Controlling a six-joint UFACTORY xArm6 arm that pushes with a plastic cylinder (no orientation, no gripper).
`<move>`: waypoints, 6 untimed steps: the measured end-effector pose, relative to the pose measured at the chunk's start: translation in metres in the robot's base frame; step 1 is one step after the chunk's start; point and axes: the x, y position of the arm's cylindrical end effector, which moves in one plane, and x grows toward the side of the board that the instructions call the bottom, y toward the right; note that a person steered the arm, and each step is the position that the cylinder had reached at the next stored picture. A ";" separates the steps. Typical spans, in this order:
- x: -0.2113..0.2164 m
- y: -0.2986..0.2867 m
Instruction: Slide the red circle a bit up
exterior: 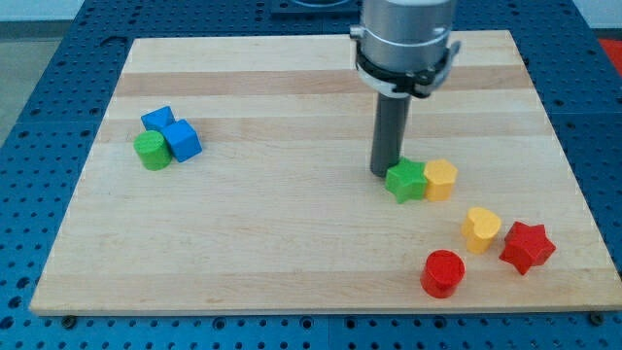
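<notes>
The red circle (443,272) lies near the view's bottom right on the wooden board (292,233). My tip (382,173) stands well above and to the left of it, touching or almost touching the left side of a green star block (406,181). A yellow hexagon block (440,180) sits against the green star's right side. A yellow heart block (480,229) lies above and to the right of the red circle, and a red star block (527,246) lies to its right.
At the view's left a green cylinder (152,151) and two blue blocks (158,120) (183,140) sit clustered together. The board's bottom edge runs just below the red circle.
</notes>
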 end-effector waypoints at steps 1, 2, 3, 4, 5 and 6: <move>0.001 0.027; 0.009 0.043; 0.024 0.056; 0.038 0.046; 0.057 -0.009; 0.117 -0.028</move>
